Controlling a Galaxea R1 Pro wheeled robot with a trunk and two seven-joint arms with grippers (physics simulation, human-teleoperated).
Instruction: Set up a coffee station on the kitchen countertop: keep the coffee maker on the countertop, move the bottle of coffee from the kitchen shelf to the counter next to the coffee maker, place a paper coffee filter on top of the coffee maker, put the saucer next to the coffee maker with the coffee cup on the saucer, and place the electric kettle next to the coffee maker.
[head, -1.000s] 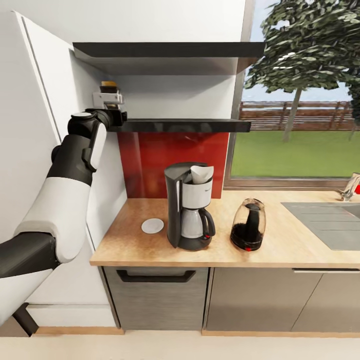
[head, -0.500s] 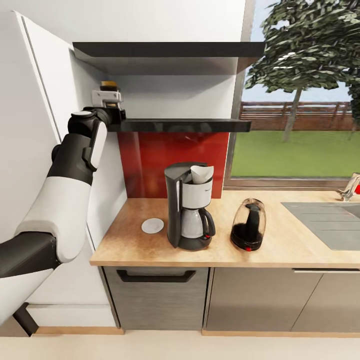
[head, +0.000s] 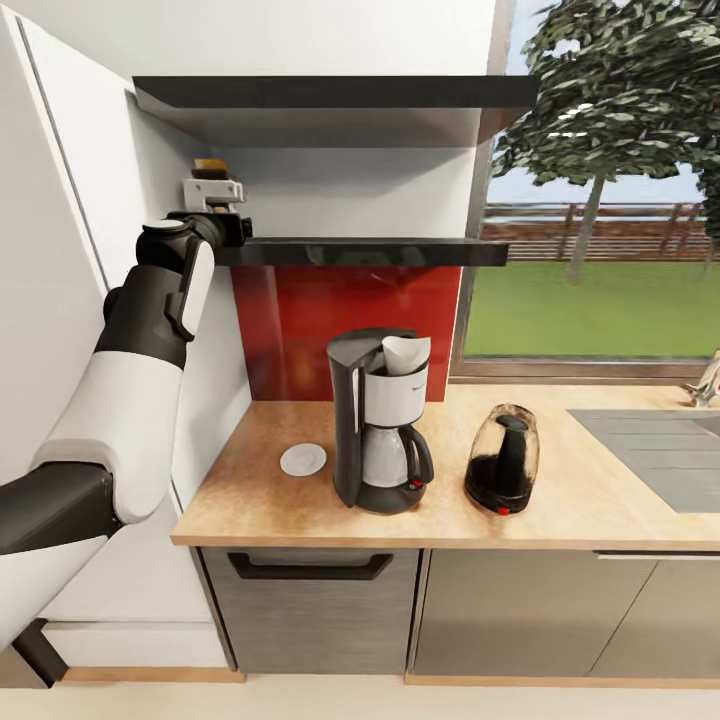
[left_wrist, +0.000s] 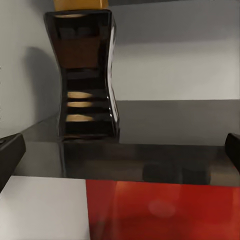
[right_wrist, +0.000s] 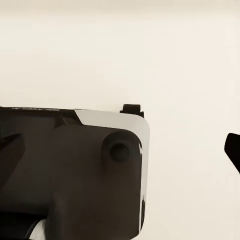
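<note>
Unchanged since earlier frames: left gripper (left_wrist: 120, 145) raised at thin black floating shelf (head: 360, 250), fingers spread wide, empty. Ahead on shelf, one glossy dark squarish bottle with yellow-orange cap (left_wrist: 86, 75). Right gripper: state indeterminate.

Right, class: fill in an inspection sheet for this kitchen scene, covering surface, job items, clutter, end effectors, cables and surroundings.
Surface: wooden countertop, sink at its right.
Job's things: coffee maker on the countertop with paper coffee filter on top; saucer to its left, no cup on it; electric kettle to its right; bottle of coffee upright on the kitchen shelf.
Clutter: nothing seen.
End effectors: left end effector open at the shelf edge, short of the bottle; right end effector, cannot tell.
Cables: nothing seen.
Surroundings: red backsplash, window, cabinet drawer.
</note>
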